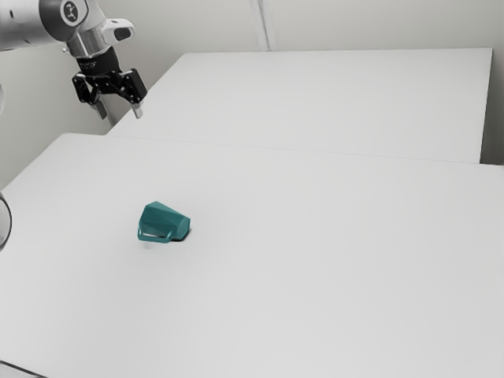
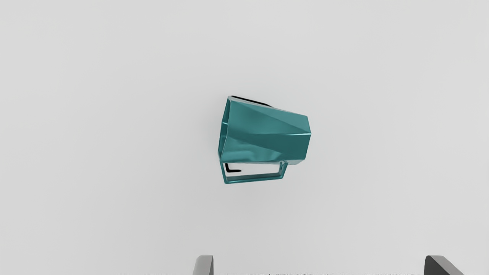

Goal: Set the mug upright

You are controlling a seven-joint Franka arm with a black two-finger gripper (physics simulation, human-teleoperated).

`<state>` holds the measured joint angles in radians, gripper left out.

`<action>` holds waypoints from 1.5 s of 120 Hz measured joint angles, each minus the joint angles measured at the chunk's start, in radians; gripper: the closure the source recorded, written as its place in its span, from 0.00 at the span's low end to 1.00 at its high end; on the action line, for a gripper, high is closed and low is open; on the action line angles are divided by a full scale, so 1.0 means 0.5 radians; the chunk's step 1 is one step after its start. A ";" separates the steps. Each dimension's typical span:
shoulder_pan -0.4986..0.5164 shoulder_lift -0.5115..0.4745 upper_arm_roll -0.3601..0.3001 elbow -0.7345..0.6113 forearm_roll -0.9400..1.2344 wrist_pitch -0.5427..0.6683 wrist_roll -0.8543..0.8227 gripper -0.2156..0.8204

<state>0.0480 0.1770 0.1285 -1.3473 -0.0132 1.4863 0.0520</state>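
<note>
Teal faceted mug (image 2: 267,131) lying on its side on the white worktop (image 1: 331,276), not upright. Mug body tapers from the wider open mouth (image 2: 223,131) to the narrower base (image 2: 308,137); in the exterior view the base points to that view's right, the mouth to its left. Angular handle (image 2: 254,178) sits on the side of the mug facing the near edge of the worktop, and in the wrist view on the side toward the fingertips. Thin dark sliver (image 2: 250,100) along the body opposite the handle, small dark mark (image 2: 233,170) seen through the handle loop. Mug placed toward the worktop's edge at the exterior view's left, nearest corner is the far one on that side; well apart from the far edge. Black two-finger gripper (image 1: 120,113) is raised high, well apart from the mug, seen near that same far corner in the exterior view; fingers spread wide, pointing down. White and grey arm (image 1: 24,25) comes in from the exterior view's upper left. Beyond the worktop's far edge, a second white surface (image 1: 331,102); behind that, pale wall (image 1: 378,24) with a narrow upright strip (image 1: 264,24). Rounded pale part (image 1: 3,224) cut off at the exterior view's left border, can't tell what.
</note>
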 joint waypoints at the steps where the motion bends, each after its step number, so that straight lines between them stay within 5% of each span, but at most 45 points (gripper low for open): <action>1: 0.000 0.000 0.001 0.000 -0.002 -0.001 0.001 0.21; 20: 0.035 0.030 0.020 0.000 -0.050 -0.008 0.010 0.21; 44: 0.157 0.187 0.352 -0.086 -0.526 0.039 0.148 0.21; 74: 0.363 0.560 0.499 -0.416 -1.327 0.131 0.600 0.21; 103: 0.326 0.479 0.516 -0.793 -1.574 0.266 1.146 0.21; 168: 0.224 0.627 0.464 -0.887 -1.884 0.417 1.830 0.21; 180: 0.219 0.622 0.464 -0.913 -1.915 0.441 1.900 0.27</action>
<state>0.1577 0.4880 0.3606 -1.8039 -0.9707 1.7066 1.0021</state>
